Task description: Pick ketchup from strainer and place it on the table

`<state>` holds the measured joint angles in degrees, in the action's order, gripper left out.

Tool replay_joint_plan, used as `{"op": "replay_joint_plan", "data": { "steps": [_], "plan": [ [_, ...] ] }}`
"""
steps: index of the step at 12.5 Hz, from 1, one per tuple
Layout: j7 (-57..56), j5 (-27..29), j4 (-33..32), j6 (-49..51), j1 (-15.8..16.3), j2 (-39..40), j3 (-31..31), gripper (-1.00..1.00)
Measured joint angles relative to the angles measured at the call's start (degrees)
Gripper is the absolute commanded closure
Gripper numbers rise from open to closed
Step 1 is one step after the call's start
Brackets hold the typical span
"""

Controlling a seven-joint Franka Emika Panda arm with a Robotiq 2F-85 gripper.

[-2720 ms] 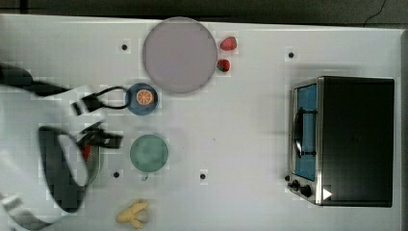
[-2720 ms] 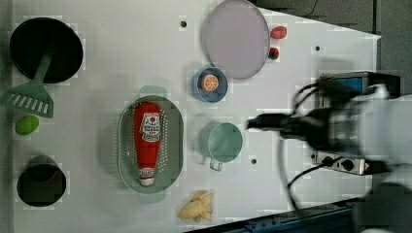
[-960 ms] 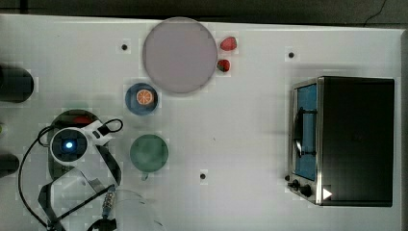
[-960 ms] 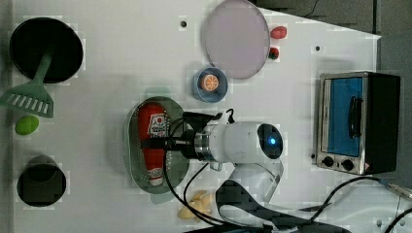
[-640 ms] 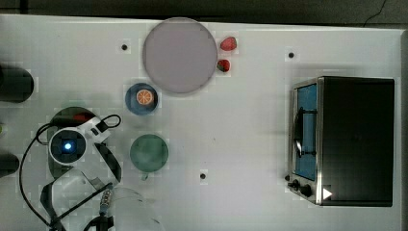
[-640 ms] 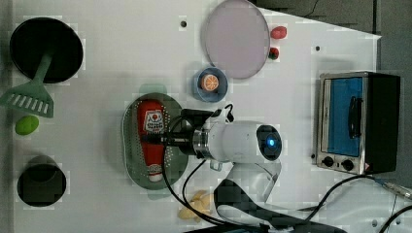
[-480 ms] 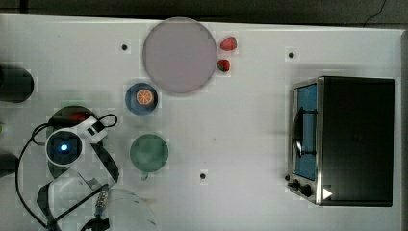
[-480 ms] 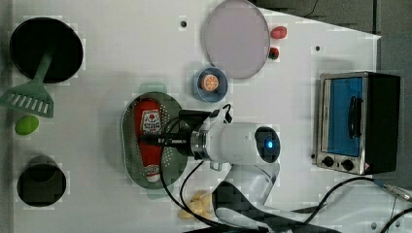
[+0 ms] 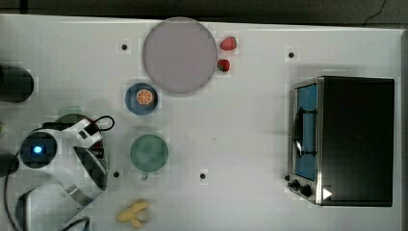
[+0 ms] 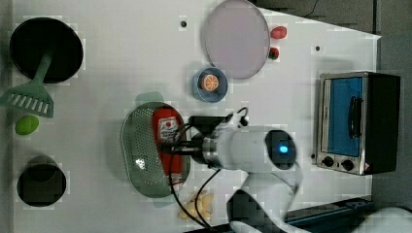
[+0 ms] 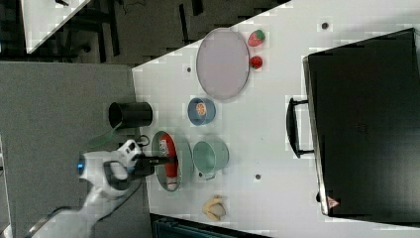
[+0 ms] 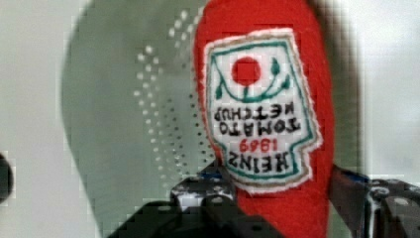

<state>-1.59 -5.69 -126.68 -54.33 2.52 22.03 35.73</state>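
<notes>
The ketchup [image 10: 167, 141], a red bottle with a white label, is held just above the pale green strainer [image 10: 138, 155] on the white table [image 10: 111, 58]. My gripper [image 10: 170, 148] reaches in from the left view's right and is shut on the bottle's lower body. In the wrist view the fingers [image 12: 205, 191] press both sides of the ketchup [image 12: 262, 99] below its label, with the strainer [image 12: 124, 124] behind it. The right view shows the gripper [image 11: 166, 159] across the ketchup [image 11: 168, 146] above the strainer [image 11: 184, 158]. In the top view my arm [image 9: 38, 149] covers most of the strainer [image 9: 70, 115].
A green cup [image 9: 149, 153] stands right beside the strainer, and a blue bowl with an orange slice [image 9: 141, 97] and a grey plate [image 9: 179, 54] lie beyond it. A toaster oven [image 9: 346, 139], strawberries [image 9: 228, 44], a banana [image 9: 132, 213], a black bowl with a spatula [image 10: 46, 48] and a black cup [image 10: 41, 184] are also around.
The gripper's fingers have closed in from wide onto the ketchup. The bottle now is held up nearer the strainer's edge at the left view's right.
</notes>
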Motion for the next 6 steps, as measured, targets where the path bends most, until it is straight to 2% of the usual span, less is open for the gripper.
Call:
{"op": "replay_joint_plan", "data": {
  "steps": [2,4,6],
  "plan": [
    [0.0,7.1,2.0,9.5,-1.1,-8.0,0.3,-0.17],
    [0.0,8.6,6.5,16.6,-2.0,-13.4,-0.5,-0.17],
    [-0.5,9.1,12.1,20.0,-3.6,-15.1,-1.1,-0.17]
  ]
}}
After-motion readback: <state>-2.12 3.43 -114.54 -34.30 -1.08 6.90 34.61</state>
